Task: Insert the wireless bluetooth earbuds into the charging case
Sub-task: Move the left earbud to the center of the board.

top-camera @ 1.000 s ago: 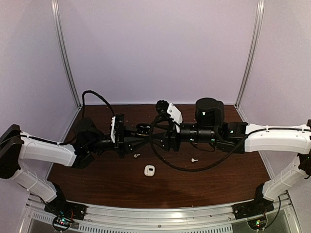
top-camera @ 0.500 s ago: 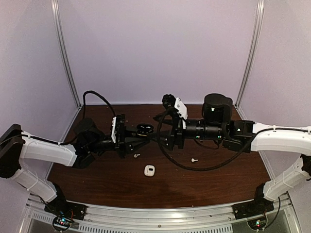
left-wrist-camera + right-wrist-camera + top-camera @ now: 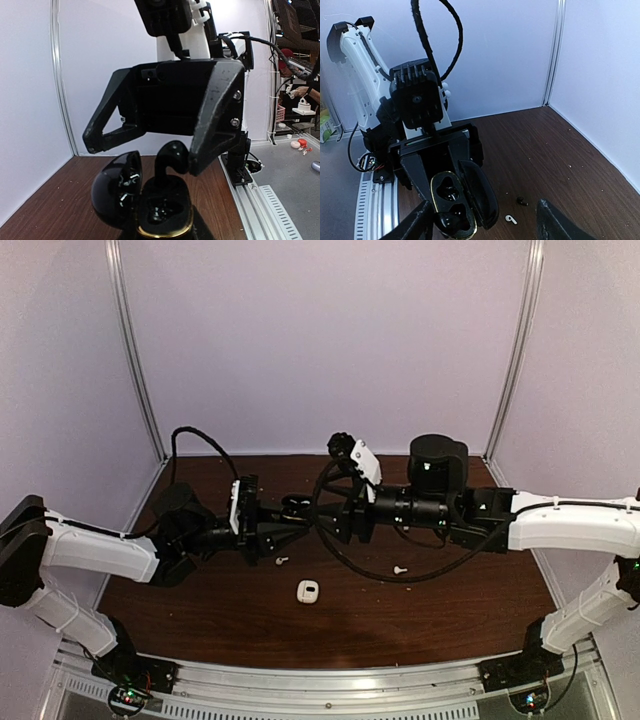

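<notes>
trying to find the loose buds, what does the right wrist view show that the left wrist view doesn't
Only the right wrist view: a white earbud and a small black piece, possibly another earbud, lying on the table. Both: a black earbud sticking up from the black charging case, with the right claw open right over it. Both: that same case, open, with its lid hinged back.

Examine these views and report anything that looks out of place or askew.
A black earbud stands up out of the open black case and looks not fully seated in its pocket. A white earbud and a second white earbud lie loose on the table, apart from the white case.
</notes>
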Action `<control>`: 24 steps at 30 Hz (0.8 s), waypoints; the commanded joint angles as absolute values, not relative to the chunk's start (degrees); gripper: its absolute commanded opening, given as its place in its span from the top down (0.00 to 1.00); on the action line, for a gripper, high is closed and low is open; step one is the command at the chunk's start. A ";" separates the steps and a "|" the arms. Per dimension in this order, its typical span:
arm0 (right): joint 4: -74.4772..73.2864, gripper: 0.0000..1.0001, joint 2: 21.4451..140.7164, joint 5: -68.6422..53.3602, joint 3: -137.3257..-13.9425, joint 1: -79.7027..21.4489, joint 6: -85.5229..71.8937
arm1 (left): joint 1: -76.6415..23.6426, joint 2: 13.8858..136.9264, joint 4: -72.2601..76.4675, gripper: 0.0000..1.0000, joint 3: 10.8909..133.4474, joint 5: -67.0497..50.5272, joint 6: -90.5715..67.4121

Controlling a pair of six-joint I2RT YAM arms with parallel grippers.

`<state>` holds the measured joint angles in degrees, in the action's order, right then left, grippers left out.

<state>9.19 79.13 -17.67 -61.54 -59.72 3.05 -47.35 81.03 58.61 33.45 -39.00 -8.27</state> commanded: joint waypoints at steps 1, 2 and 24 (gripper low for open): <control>9.37 0.31 79.96 -15.12 -63.63 -59.20 1.64 | -47.55 81.56 60.67 1.00 35.41 -39.20 -7.93; 9.48 0.32 80.04 -15.12 -63.68 -59.24 1.59 | -47.55 81.64 60.65 1.00 35.42 -39.28 -7.91; 11.98 0.29 79.97 -26.46 -62.27 -58.45 3.69 | -47.72 82.33 62.12 1.00 35.09 -39.40 -8.79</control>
<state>9.67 82.30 -19.81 -63.26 -58.72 1.80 -47.37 81.67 57.91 34.09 -38.81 -8.25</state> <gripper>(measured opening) 0.704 0.232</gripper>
